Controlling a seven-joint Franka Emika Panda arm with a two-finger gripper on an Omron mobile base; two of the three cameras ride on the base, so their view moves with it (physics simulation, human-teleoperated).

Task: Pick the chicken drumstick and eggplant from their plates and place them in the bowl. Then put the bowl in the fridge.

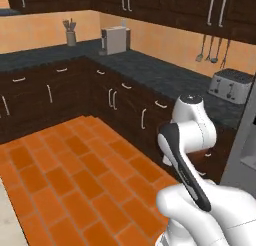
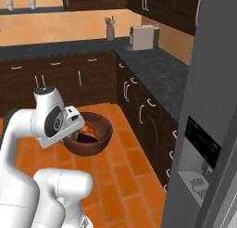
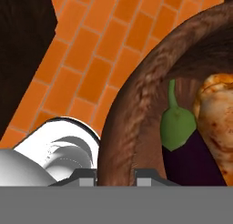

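The tool (image 3: 116,175) pinches the bowl (image 2: 95,129) rim, apparently level, keeping eggplant (image 3: 189,161) and drumstick (image 3: 218,123) inside, near the fridge (image 2: 203,129).

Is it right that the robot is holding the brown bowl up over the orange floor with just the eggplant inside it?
Not quite. The end effector does hold the bowl by its rim above the orange floor, but the bowl holds two things: the eggplant and the chicken drumstick lying beside it. The hand view shows both.
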